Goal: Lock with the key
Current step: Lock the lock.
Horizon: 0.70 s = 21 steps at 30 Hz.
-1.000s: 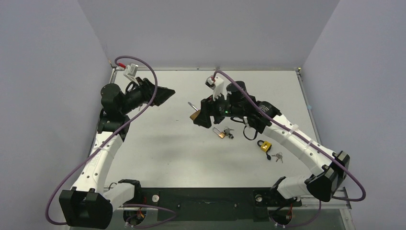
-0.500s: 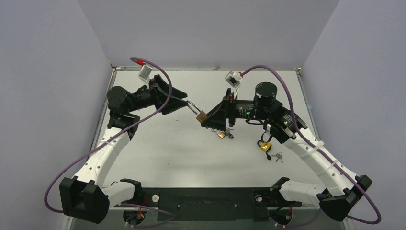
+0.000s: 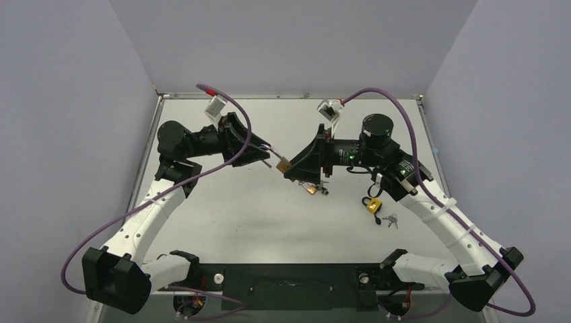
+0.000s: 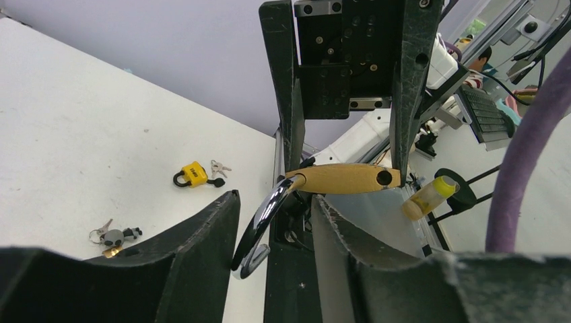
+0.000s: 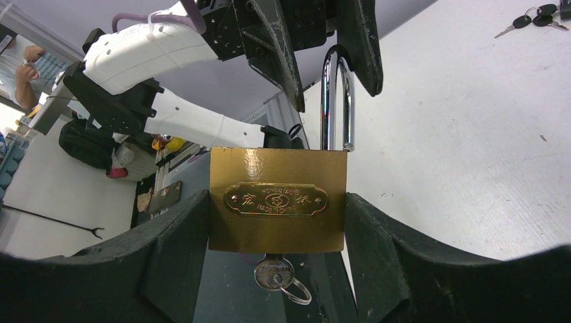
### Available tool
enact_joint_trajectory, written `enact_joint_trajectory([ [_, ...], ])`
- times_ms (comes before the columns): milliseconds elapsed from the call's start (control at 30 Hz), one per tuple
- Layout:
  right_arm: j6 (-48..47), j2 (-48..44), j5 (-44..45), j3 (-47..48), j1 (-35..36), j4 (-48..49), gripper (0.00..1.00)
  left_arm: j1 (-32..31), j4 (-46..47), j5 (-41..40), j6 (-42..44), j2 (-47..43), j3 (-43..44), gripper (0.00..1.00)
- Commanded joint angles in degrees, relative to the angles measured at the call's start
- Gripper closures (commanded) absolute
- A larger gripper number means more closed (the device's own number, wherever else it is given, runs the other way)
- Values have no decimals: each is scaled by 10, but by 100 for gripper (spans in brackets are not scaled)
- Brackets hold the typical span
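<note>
My right gripper is shut on the body of a brass padlock, held up above the table. In the right wrist view the padlock stands upright between the fingers. A key with a ring sits in its bottom. Its chrome shackle is open, one leg out of the body. My left gripper is open, and its fingers straddle the shackle in the left wrist view. The shackle lies close to the left finger.
A yellow padlock with keys lies on the white table under the right arm. A small brass padlock with keys lies just below the held lock. The yellow padlock also shows in the left wrist view.
My left gripper has moved right to the padlock and its open fingers now straddle the shackle. My right arm swung round with the lock a second ago and now holds still.
</note>
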Motion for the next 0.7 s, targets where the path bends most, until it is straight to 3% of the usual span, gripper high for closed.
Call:
enact_joint_trajectory([
  [0,5,-31,-1,12,-9,85,100,-11,-30,16,33,-19,34,62],
  [267,-11,-33,5,11,-10,67,100,-15,-69,12,52,-21,45,75],
  [467,-50,-34,21,16,-10,24,100,-19,-132,0,80,-21,63,100],
  [667,-84,-39,71,10,-10,-10,100,-25,-215,-68,112,-22,86,100],
])
